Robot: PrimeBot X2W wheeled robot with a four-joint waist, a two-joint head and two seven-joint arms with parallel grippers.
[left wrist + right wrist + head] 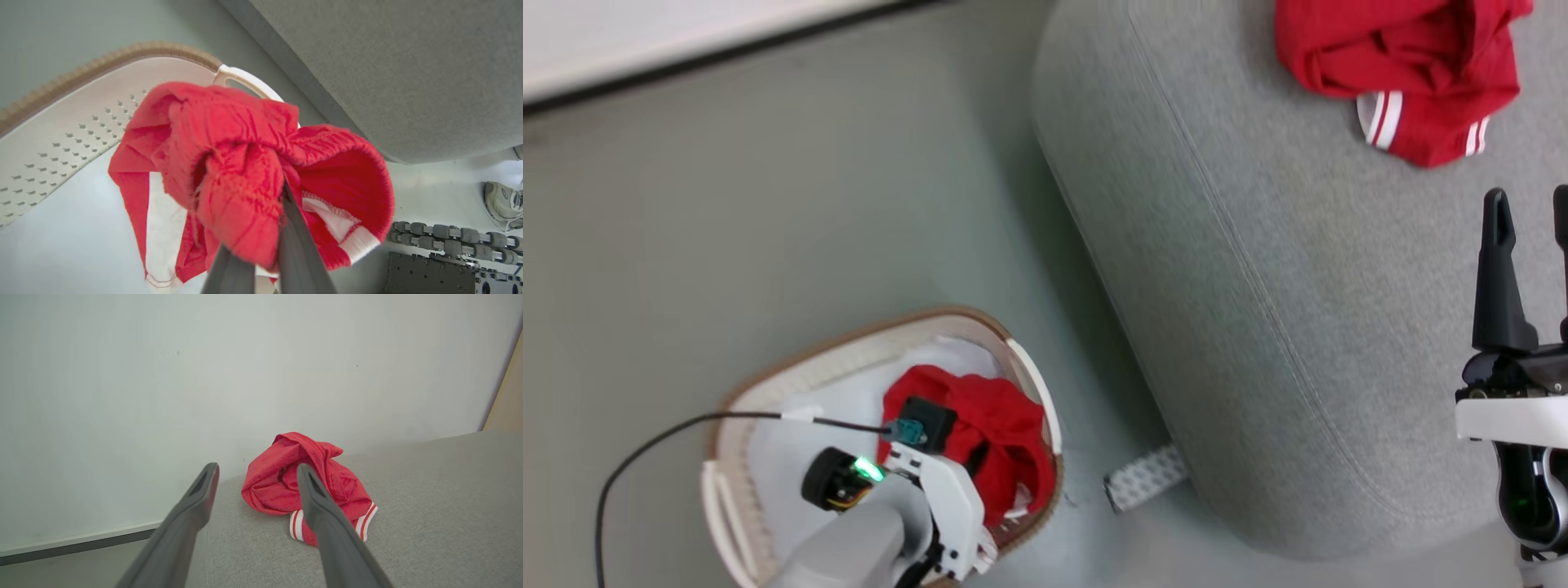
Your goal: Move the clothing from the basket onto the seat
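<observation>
Pick step: left claw clamped on red garment inside basket on the floor beside seat, right claw wide and empty above seat near the other red garment; next move likely needs a lift clear of the basket rim, then a swing over seat.

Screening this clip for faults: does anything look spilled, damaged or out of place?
Nothing stands out. One red garment lies crumpled on the seat; the left fingers pinch a second garment over the basket. A shoe stands on the floor nearby.
</observation>
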